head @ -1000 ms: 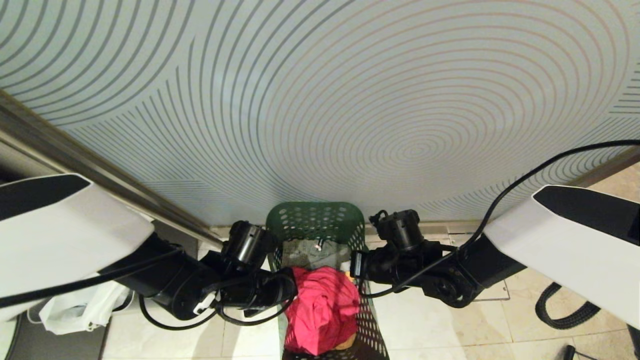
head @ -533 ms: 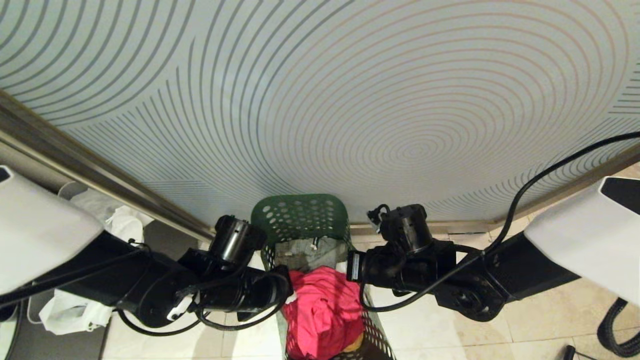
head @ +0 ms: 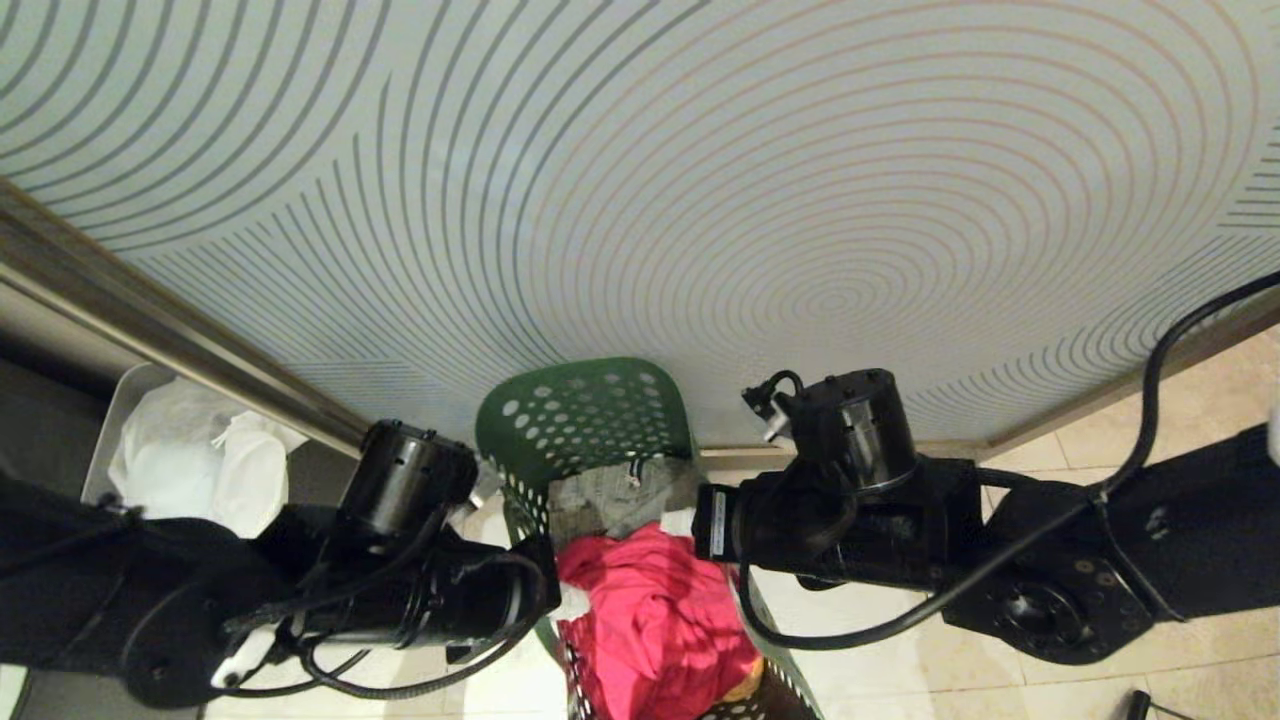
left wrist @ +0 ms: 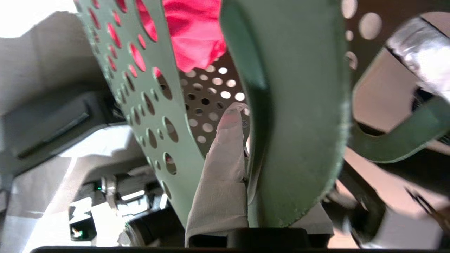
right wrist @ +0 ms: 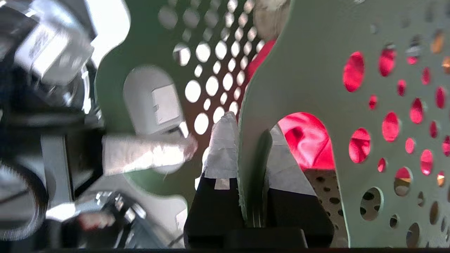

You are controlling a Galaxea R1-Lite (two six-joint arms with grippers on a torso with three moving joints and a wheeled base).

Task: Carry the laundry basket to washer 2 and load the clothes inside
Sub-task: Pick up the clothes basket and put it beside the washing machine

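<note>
A pale wall [head: 700, 180] with thin curved lines stands over a tan tile floor [head: 900, 650]. The laundry basket [head: 580, 420] hangs between both arms, with the clothes [head: 650, 620] inside: pink on top, grey behind. The left gripper [left wrist: 246, 147] and right gripper [right wrist: 251, 158] each pinch its rim tight; only the wrist views show that. A grey bin [head: 115, 400] holds white bags [head: 200, 460]

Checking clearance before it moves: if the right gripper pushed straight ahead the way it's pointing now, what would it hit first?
Probably the pink-red garment: the right gripper, clamped on the laundry basket wall, points into the basket. Depth is unclear.
</note>
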